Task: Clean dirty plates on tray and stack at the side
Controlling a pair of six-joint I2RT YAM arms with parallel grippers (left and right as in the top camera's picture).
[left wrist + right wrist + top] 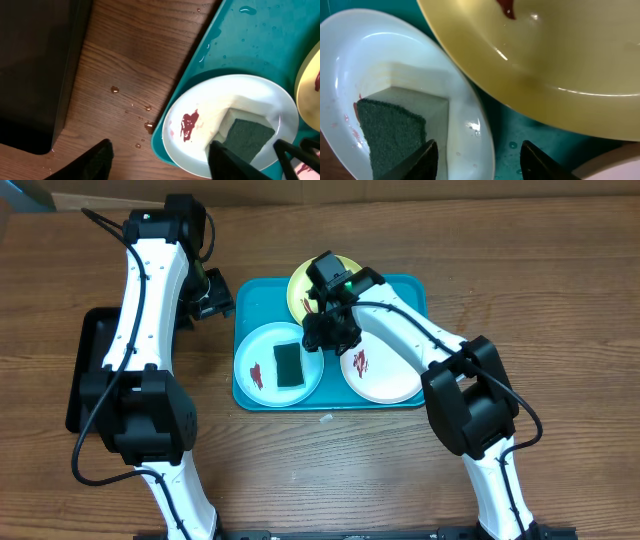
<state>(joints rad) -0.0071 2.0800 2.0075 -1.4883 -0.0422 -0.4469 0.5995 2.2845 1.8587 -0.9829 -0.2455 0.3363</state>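
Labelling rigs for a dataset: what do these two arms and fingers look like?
Left arm and right arm alike: white links, bulky black joint housings, thin black cables alongside, black fingers. A green light glows near the right wrist.

Overhead: looks straight down on the bench (560,250), whole tray (260,300) in frame. Left wrist: near, oblique, on the tray's left edge, black tray (35,65) alongside. Right wrist: very close, down on the yellow-green plate (560,75). All three share the sponge (289,365) and its plate (252,345).
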